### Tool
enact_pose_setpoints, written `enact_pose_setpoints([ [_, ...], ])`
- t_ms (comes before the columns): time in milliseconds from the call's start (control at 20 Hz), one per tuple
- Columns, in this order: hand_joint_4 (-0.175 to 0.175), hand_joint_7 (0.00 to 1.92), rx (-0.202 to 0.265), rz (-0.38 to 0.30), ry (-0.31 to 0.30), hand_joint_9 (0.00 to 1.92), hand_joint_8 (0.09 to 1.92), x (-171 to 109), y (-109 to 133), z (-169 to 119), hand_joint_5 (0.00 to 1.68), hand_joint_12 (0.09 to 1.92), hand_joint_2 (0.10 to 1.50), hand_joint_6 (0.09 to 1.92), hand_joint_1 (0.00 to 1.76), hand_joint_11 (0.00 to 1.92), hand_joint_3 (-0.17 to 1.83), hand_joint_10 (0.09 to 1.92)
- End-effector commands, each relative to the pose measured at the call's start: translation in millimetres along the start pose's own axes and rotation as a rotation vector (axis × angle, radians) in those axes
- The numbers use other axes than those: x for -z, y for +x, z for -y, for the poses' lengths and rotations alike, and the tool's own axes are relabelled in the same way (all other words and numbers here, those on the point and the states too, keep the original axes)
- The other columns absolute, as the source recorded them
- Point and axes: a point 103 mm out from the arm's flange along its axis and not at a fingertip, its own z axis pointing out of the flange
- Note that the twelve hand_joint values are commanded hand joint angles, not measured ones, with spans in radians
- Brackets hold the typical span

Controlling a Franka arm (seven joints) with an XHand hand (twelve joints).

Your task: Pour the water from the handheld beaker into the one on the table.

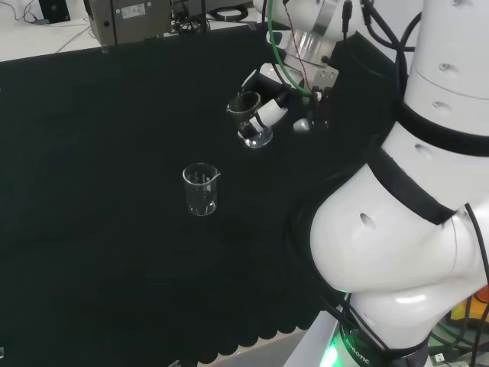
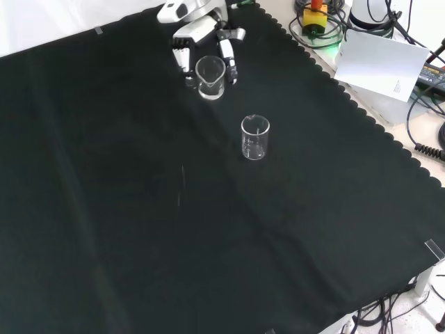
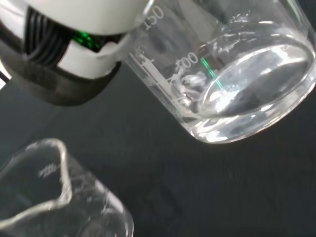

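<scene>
The hand (image 1: 269,98) is curled round a clear glass beaker (image 1: 248,118), held above the cloth and tilted a little. In the front view the hand (image 2: 201,33) grips that beaker (image 2: 210,76) near the cloth's far edge. In the wrist view the held beaker (image 3: 237,79) is close, with clear water in its base, and a white finger (image 3: 74,19) lies against its wall. A second clear beaker (image 1: 201,189) stands upright on the black cloth, apart from the held one; it is the beaker (image 2: 254,137) nearer the camera in the front view. Its rim and spout (image 3: 54,197) appear in the wrist view.
The arm's white links (image 1: 405,206) rise at the right of the head view. Grey equipment (image 1: 130,19) stands beyond the cloth's far edge there. In the front view a white box (image 2: 382,66) and cables (image 2: 424,125) lie off the cloth's scalloped right edge.
</scene>
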Motion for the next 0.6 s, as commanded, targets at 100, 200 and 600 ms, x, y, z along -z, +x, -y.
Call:
enact_pose_setpoints([
  [100, 0.034, 1.48, 0.032, 0.128, 0.045, 1.72, 0.66, -11, 22, 45, 1.23, 0.54, 0.63, 0.8, 1.16, 1.48, 0.76, 0.09],
  [200, 0.034, 1.48, 0.039, 0.143, 0.073, 1.72, 0.66, -15, 26, 46, 1.23, 0.54, 0.63, 0.8, 1.16, 1.48, 0.76, 0.09],
  [600, 0.034, 1.48, 0.066, 0.221, 0.147, 1.71, 0.66, -12, 40, 43, 1.23, 0.54, 0.63, 0.8, 1.16, 1.48, 0.76, 0.09],
])
